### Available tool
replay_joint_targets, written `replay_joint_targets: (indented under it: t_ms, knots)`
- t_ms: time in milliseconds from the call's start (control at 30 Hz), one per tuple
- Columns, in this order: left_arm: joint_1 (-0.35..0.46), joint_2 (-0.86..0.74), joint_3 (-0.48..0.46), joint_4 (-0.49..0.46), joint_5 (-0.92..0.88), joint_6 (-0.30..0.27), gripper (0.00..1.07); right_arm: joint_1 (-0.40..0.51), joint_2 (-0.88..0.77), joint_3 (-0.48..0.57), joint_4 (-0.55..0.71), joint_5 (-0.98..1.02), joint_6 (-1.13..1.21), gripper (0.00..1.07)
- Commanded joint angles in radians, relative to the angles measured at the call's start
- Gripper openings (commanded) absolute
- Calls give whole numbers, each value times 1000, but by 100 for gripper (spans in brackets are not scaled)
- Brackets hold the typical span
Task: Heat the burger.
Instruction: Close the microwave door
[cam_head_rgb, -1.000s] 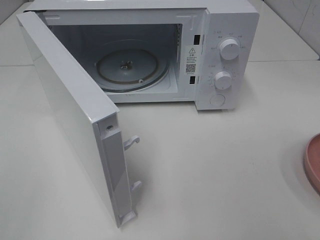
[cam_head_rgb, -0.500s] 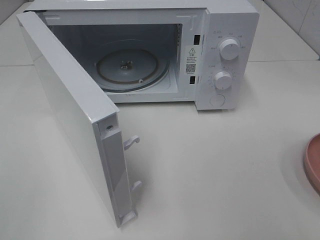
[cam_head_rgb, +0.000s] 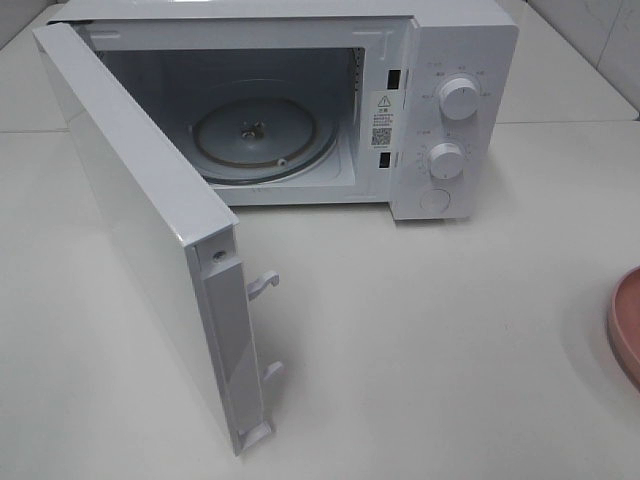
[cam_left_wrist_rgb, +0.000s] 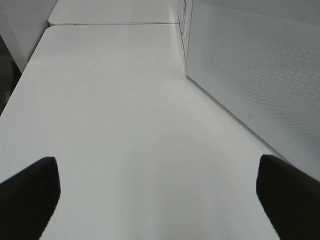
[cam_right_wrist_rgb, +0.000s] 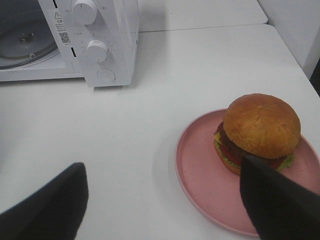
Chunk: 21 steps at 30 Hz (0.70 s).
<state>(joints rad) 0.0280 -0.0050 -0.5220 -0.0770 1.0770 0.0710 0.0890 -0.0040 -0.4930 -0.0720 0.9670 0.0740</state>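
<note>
A white microwave (cam_head_rgb: 300, 110) stands open at the far edge of the tabletop (cam_head_rgb: 430, 340), its door (cam_head_rgb: 150, 240) swung wide toward the left edge and its glass turntable (cam_head_rgb: 262, 135) bare, as a two-armed robot prepares to heat the burger (cam_right_wrist_rgb: 259, 132). The burger sits upright on a pink plate (cam_right_wrist_rgb: 200, 170) close to the right edge of the tabletop, well apart from the oven and nearer the front; in the high view only a sliver of the plate's rim shows at the frame's border, and the burger itself is cut off there.

The right hand (cam_right_wrist_rgb: 165, 200) hovers above the tabletop with its fingers spread wide and nothing between them; the burger lies just ahead of it, close by one dark fingertip (cam_right_wrist_rgb: 275, 200), which hides a part of the plate's near rim. Being round, the burger offers no long axis to line up with. The left hand (cam_left_wrist_rgb: 160, 195), also fully open and empty, hangs over bare tabletop on the outer side of the door, far from the plate, so the right arm looks the natural one for the pickup. Neither arm appears in the high view. The door's latch hooks (cam_head_rgb: 262, 285) stay clear of the path from the plate to the cavity.
</note>
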Motion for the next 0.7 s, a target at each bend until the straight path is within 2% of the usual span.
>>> replay_joint_targets:
  t_ms: [33,700]
  knots:
    - [2,-4,4,2,-6,-5,100,-8,-30,1,5,-7,-3,74]
    - [2,-4,4,1,-6,-8,100,-8,-30,1,5,-7,-3,74]
